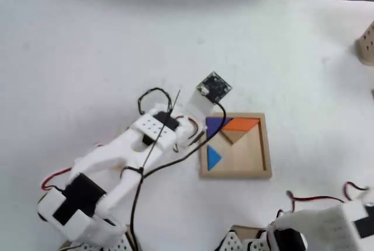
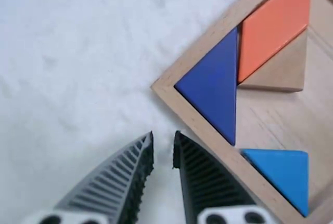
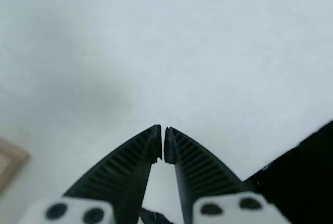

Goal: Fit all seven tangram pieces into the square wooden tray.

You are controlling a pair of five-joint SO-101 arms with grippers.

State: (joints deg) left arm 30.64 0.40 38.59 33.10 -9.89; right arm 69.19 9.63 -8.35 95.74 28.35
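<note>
Logged left hand [image 2: 163,148] all but clenched, slim slit between the fingertips, nothing held; sat low over the bare tabletop [image 1: 87,46], just outside a corner of the square wooden tray [image 2: 203,47]. Logged right hand [image 3: 161,143] likewise pinched together and empty, over bare tabletop

Counted four pieces in the tray:
- dark blue triangle [image 2: 213,88], tight in the corner nearest the left hand
- orange parallelogram [image 2: 273,26], touching the dark blue, along the rim
- pale wood-coloured triangle [image 2: 281,70], against the orange's long side
- light blue triangle [image 2: 283,172], beside the same rim side as the dark blue, apart from the rest

Judged task a little past halfway: three pieces left to fit, roughly half the tray floor bare

Judged step in hand: fetch of the next piece by the left hand. Recommended:
- lifting clear of the rim before any swing, lest the tray be nudged
- opening wide ahead of descent
- pinching the thin piece across its edges
- lowering it flat, one edge set against seated pieces first

Surface: tabletop white, faintly mottled, matte; judged slick enough for the tray to slide if bumped. Room: dark strip beyond the far edge; pale pegged wooden block [image 1: 366,44] at the tabletop's right margin; black cable [image 1: 135,201] trailing along the left arm
</note>
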